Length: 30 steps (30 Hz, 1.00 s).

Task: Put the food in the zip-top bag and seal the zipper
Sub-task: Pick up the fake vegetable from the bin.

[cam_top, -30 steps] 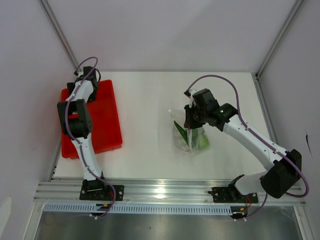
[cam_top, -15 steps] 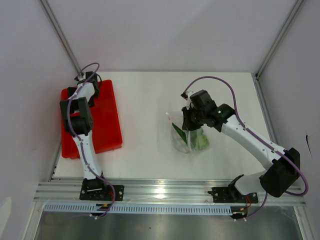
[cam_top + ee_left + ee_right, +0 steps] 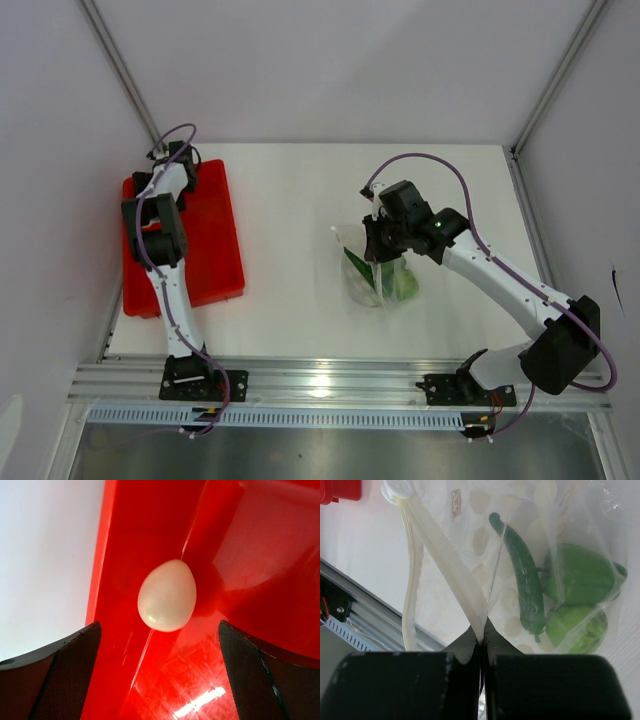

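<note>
Now green food [image 3: 580, 575] inside bag [image 3: 470, 510]; right end effector [image 3: 481, 635] tight on zipper [image 3: 445, 555], left end effector [image 3: 160, 650] wide.

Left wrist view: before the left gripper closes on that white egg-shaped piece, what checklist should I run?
1. Left gripper open, lined up on the white egg-shaped piece: ok.
2. Piece lying free in the red tray: ok.
3. Right gripper shut on the zip-top bag at its zipper: ok.
4. Green food inside bag: ok.
5. Bag mouth wide enough for the piece: cannot tell.
</note>
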Each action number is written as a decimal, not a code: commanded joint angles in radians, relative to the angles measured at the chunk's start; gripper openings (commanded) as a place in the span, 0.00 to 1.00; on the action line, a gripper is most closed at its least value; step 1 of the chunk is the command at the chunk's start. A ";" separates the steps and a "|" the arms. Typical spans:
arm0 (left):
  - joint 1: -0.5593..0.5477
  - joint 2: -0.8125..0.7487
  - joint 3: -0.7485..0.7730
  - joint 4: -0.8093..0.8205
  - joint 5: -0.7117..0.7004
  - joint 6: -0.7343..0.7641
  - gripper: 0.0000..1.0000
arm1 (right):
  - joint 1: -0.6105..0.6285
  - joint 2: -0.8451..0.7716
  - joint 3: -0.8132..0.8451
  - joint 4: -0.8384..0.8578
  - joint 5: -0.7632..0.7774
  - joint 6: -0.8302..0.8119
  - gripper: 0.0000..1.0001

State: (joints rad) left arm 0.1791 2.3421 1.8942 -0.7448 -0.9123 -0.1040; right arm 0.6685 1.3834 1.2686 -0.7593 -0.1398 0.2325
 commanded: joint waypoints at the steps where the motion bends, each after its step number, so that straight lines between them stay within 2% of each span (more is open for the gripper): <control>1: 0.016 0.029 0.077 -0.024 -0.003 0.018 0.99 | 0.006 -0.015 0.015 0.000 0.005 -0.015 0.00; 5: 0.017 0.069 0.146 -0.070 0.013 0.020 1.00 | 0.006 -0.014 0.014 0.006 0.005 -0.018 0.00; 18: 0.022 0.135 0.184 -0.119 -0.049 0.009 1.00 | 0.009 -0.018 -0.003 0.017 -0.003 -0.019 0.00; 28: 0.022 0.138 0.178 -0.044 -0.082 0.058 1.00 | 0.016 -0.029 -0.002 0.014 0.006 -0.015 0.00; 30: 0.026 0.134 0.174 -0.041 -0.080 0.058 0.93 | 0.017 -0.026 0.000 0.015 0.003 -0.018 0.00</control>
State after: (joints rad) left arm 0.1894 2.4687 2.0628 -0.8158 -0.9897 -0.0689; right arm 0.6792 1.3827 1.2606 -0.7578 -0.1398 0.2302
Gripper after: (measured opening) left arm 0.952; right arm 0.003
